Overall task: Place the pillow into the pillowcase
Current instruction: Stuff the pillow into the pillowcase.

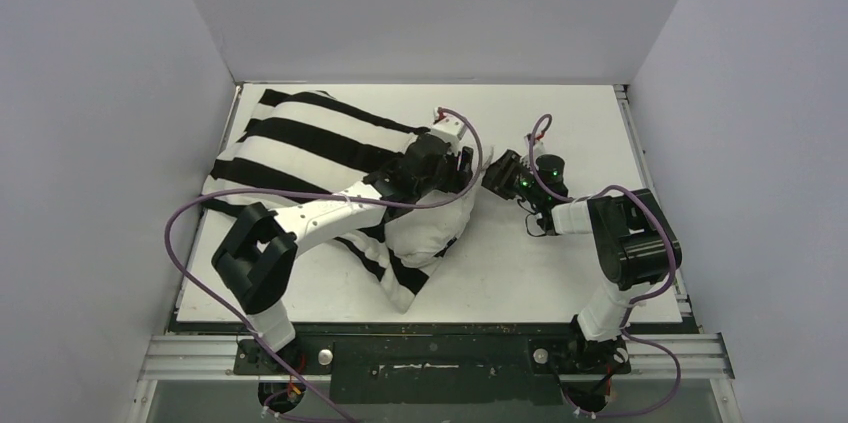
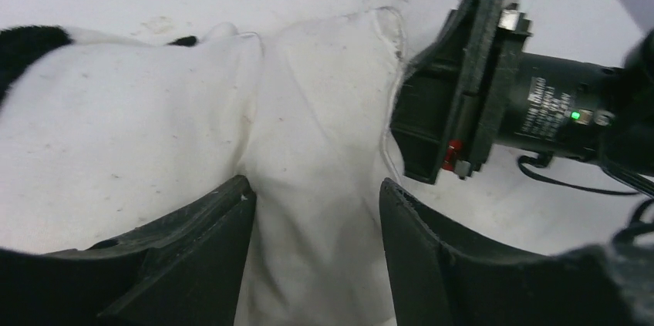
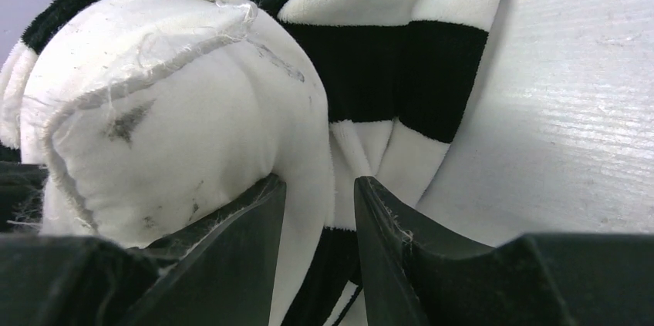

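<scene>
The pillow point(image 1: 437, 230) is mostly inside the pillowcase point(image 1: 300, 138), which lies across the left half of the table point(image 1: 560, 273). One plump white end pokes out of the opening near the middle, and a loose striped flap trails toward the near edge. The step in hand looks like the last stretch: getting the pillowcase mouth over that bare end. The left fingers point(image 2: 204, 253) stand wide apart, straddling the pillow's end without gripping it. The right fingers point(image 3: 231, 257) are narrow, with a fold of cloth at the opening between them. I cannot tell whether they truly pinch it, nor whether the fold is pillowcase or pillow. Next, I judge, the right fingers need a sure hold on the striped edge alone and a pull over the corner, while the left fingers press the pillow deeper without dragging the pillowcase back
</scene>
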{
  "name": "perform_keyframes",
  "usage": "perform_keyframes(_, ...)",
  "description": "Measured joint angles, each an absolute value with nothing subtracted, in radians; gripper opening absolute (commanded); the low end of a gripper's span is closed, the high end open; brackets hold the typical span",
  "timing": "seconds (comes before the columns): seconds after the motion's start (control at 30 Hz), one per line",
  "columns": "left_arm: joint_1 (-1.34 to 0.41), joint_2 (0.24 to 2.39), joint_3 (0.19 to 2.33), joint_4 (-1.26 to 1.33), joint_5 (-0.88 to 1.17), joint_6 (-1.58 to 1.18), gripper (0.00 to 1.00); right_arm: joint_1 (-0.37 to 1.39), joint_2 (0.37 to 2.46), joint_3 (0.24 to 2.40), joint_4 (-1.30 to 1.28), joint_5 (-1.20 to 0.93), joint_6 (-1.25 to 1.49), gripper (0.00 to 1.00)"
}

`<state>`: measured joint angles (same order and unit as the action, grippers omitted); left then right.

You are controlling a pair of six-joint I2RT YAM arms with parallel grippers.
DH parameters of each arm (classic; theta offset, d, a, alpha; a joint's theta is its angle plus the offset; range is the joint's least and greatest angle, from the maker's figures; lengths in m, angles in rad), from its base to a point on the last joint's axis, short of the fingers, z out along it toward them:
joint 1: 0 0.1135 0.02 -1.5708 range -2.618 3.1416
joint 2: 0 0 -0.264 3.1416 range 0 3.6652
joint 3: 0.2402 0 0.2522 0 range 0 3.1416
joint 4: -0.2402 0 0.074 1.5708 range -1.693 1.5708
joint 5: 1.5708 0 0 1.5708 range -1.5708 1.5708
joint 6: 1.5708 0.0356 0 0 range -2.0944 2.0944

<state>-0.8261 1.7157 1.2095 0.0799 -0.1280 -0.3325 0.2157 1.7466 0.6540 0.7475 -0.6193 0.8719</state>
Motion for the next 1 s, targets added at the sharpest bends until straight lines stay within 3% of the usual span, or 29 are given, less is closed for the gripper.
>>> perform_keyframes(0.23, -0.897, 1.787, 1.327, -0.016, -0.355, -0.241, 0.67, 0.216, 1.743, 0.640, 0.769, -0.625, 0.878, 0.39)
perform_keyframes(0.63, -0.913, 1.956, 1.475, 0.000, -0.426, -0.166, 0.77, 0.213, 1.741, 0.622, 0.775, -0.624, 0.890, 0.39)
perform_keyframes(0.7, -0.914, 1.991, 1.499, 0.001, -0.432, -0.153, 0.64, 0.207, 1.741, 0.621, 0.764, -0.609, 0.891, 0.40)
perform_keyframes(0.83, -0.913, 2.021, 1.510, 0.003, -0.446, -0.128, 0.05, 0.204, 1.741, 0.620, 0.755, -0.608, 0.892, 0.41)
perform_keyframes(0.87, -0.913, 2.023, 1.510, 0.003, -0.451, -0.122, 0.00, 0.205, 1.741, 0.620, 0.755, -0.609, 0.892, 0.43)
perform_keyframes(1.0, -0.908, 1.978, 1.446, 0.033, -0.439, -0.101, 0.00, 0.197, 1.734, 0.612, 0.752, -0.616, 0.893, 0.47)
